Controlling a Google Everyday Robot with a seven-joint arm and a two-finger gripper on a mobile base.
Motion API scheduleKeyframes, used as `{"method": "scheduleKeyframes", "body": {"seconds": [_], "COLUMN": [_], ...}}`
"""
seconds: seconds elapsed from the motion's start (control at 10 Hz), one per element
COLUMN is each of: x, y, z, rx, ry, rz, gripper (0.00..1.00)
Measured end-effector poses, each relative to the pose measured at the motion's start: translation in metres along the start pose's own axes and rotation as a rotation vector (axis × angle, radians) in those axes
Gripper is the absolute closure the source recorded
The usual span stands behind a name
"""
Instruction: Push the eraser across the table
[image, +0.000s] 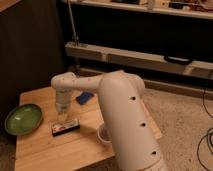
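Blocking the right side of the table (45, 150) from view with a thick, smooth white arm (125, 120), rounded like a tube, dotted with small dark holes and running off the bottom edge. Covering part of a small white cup (104, 134) too, leaving only its left rim and wall showing. Hanging the gripper (63, 117) straight down from the wrist over the middle of the pale plank top, just above the eraser (66, 127) and perhaps touching it; giving no way of telling whether spread or pressed together. Lying flat near the table's centre, a little toward the front, the eraser: a small dark bar with a pale label carrying a reddish streak, angled slightly against the boards. Sitting at the left edge, a shallow round green bowl (23, 119), glossy inside. Peeking out beyond the wrist, a flat blue block (85, 97), one corner tucked behind the arm. Spreading around the table, speckled beige carpet (180, 115); fading into shadow behind, a long pale shelf rail (140, 57).
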Motion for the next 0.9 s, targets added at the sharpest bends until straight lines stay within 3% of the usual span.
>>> {"method": "scheduleKeyframes", "body": {"seconds": [0.7,0.9], "x": [0.0026,0.0072], "y": [0.0012,0.0007], "z": [-0.0004,-0.0027], "rx": [0.001,0.028], "ry": [0.0,0.01], "rz": [0.006,0.014], "gripper": [1.0,1.0]}}
